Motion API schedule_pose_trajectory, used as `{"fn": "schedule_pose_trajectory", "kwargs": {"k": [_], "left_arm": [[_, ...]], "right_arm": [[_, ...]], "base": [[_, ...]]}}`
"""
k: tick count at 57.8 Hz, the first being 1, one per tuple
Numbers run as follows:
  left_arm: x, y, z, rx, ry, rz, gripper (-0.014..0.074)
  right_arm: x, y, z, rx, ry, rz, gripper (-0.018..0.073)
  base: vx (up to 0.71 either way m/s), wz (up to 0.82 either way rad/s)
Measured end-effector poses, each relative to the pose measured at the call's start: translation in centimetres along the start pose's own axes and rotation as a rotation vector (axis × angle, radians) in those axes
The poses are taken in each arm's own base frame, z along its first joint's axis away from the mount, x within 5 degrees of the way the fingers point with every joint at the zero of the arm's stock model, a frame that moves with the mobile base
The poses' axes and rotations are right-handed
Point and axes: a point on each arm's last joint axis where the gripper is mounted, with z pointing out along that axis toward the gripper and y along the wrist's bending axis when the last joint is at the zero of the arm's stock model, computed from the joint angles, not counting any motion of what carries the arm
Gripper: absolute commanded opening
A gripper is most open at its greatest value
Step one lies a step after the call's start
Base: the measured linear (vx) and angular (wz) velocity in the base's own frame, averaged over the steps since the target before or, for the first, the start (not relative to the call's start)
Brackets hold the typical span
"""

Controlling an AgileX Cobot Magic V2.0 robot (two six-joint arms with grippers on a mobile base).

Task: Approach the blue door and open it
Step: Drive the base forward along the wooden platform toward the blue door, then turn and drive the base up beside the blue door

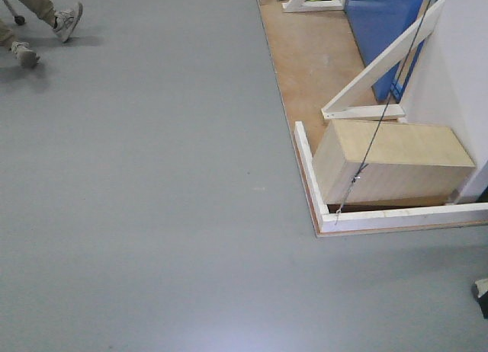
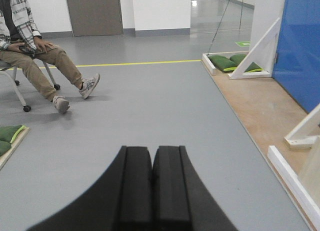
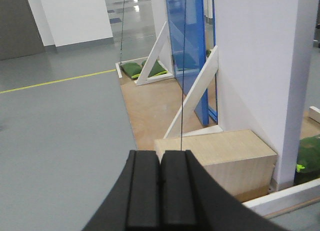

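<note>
Grey floor (image 1: 152,215); shirt (image 2: 20,16) only left-wrist; left end effector (image 2: 152,191), right end effector (image 3: 160,191) pressed together.

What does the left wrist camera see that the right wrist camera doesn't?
Only the left wrist view shows a seated person and the shut left gripper. Only the right wrist view shows the wooden box in full and the shut right gripper. Both show the blue door, the yellow floor line, the green cushions and a white brace on the wooden platform.
</note>
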Motion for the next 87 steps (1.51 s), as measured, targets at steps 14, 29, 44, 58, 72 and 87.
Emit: {"fn": "schedule_pose_trajectory", "kwargs": {"k": [14,29,44,58,72,87], "left_arm": [[0.0,0.0,0.0,0.0,0.0,0.0,0.0073],[0.0,0.0,0.0,0.0,0.0,0.0,0.0073],[0.0,0.0,0.0,0.0,0.0,0.0,0.0073],[0.01,0.0,0.0,0.0,0.001,0.0,0.0073],[0.01,0.0,0.0,0.0,0.001,0.0,0.0073],[0.01,0.0,0.0,0.0,0.001,0.0,0.0073]], "right_arm": [[0.0,0.0,0.0,0.0,0.0,0.0,0.0008],[0.0,0.0,0.0,0.0,0.0,0.0,0.0008],[0.0,0.0,0.0,0.0,0.0,0.0,0.0008],[0.0,0.0,0.0,0.0,0.0,0.0,0.0008],[0.0,0.0,0.0,0.0,0.0,0.0,0.0008],[0.0,0.0,0.0,0.0,0.0,0.0,0.0008]], "base": [[0.4,0.06],[0.39,0.0],[0.38,0.02],[0.36,0.06],[0.36,0.09],[0.38,0.05]]}}
